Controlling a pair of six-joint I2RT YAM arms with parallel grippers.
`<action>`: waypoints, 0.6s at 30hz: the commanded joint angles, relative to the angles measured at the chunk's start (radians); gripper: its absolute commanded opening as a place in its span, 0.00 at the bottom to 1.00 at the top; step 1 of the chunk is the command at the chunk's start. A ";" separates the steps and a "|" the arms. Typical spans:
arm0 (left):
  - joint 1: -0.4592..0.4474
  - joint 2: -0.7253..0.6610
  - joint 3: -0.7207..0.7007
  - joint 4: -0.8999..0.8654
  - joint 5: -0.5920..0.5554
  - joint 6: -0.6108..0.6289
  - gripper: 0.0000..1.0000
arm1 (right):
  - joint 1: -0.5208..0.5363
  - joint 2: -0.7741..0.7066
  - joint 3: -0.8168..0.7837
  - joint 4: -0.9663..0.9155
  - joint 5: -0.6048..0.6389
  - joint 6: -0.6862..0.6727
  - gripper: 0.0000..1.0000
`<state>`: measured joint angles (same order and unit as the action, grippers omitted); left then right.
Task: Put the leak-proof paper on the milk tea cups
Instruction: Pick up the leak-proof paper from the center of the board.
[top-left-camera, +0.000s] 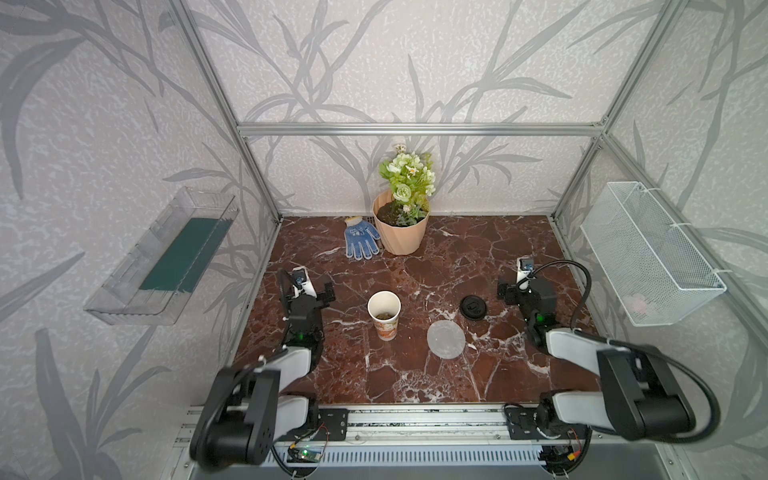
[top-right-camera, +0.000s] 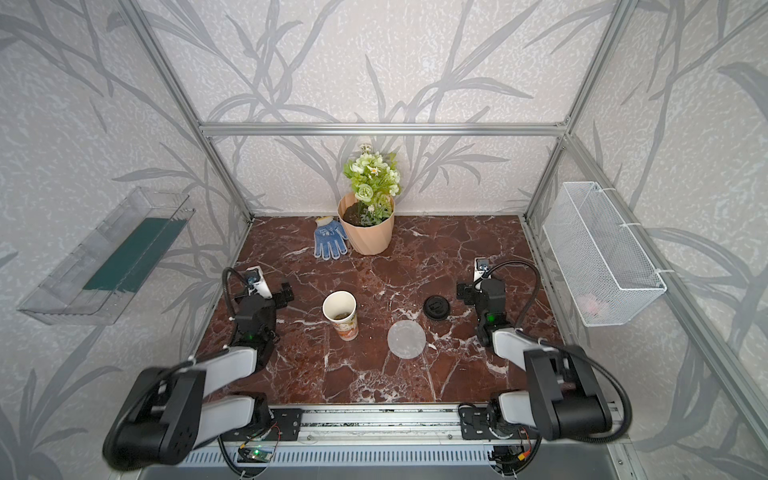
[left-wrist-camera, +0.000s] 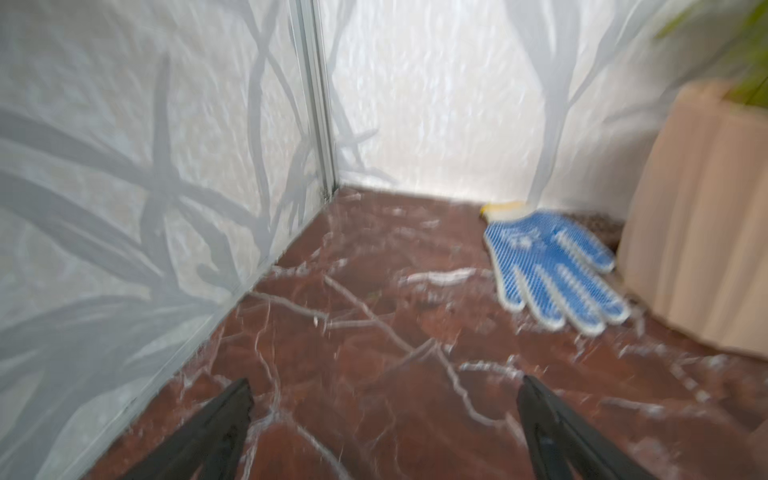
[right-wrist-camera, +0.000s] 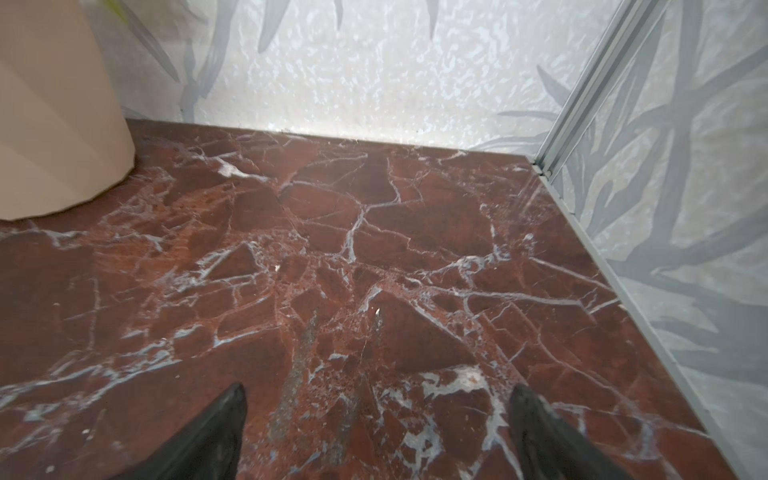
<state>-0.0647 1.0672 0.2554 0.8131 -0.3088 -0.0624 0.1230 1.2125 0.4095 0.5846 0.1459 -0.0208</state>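
Top views, both: saw milk tea cup (top-left-camera: 383, 313) standing up on table (top-left-camera: 436, 257), mouth uncovered. Found leak-proof paper (top-left-camera: 446, 338) lying flat on table, R of cup, near but apart, just beside black lid (top-left-camera: 473, 307). Left wrist view: saw left gripper (left-wrist-camera: 384, 386) spread wide, holding nothing. Right wrist view: saw right gripper (right-wrist-camera: 379, 390) spread wide too, holding nothing, above bare table.

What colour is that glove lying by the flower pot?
Blue, finely dotted, with white edging; the glove shows best in the left wrist view.
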 joint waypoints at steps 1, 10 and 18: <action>-0.009 -0.200 0.155 -0.348 0.019 -0.107 0.99 | 0.013 -0.175 0.113 -0.326 -0.007 0.099 0.94; -0.013 -0.259 0.660 -1.066 0.408 -0.413 0.98 | 0.018 -0.529 0.166 -0.905 -0.009 0.452 0.84; -0.385 -0.063 0.977 -1.456 0.433 -0.472 0.89 | 0.018 -0.585 0.193 -1.181 -0.307 0.578 0.81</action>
<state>-0.3359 0.9638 1.1946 -0.4091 0.0963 -0.4808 0.1375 0.6186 0.5705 -0.4179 -0.0219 0.4828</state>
